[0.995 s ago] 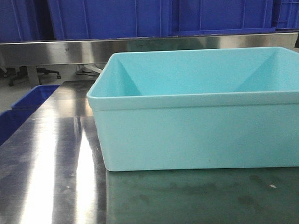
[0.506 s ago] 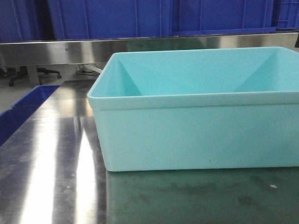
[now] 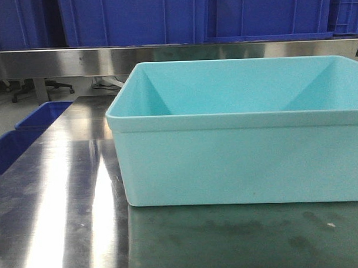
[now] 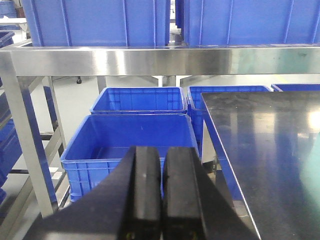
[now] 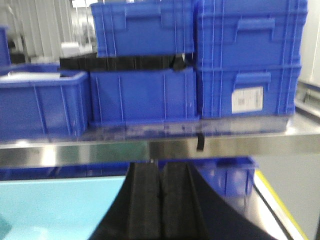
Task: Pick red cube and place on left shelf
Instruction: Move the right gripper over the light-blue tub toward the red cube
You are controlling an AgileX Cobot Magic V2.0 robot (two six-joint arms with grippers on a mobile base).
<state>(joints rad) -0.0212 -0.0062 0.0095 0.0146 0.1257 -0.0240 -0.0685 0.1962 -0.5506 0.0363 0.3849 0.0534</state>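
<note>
Red cube unseen; black left end effector [image 4: 162, 156], right end effector [image 5: 160, 169] each closed.

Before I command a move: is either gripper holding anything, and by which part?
Nothing is held. The left gripper and right gripper are both shut, empty; the red cube is not in view.

A large turquoise bin [image 3: 244, 161] filled the right of the steel table [image 3: 52, 221], leaving a bare strip on the left. Far behind, a steel shelf rail [image 3: 59, 62] crossed low, stacked blue crates [image 3: 134, 18] packed above it; open-topped floor crates [image 4: 127, 145] stood left of the table
</note>
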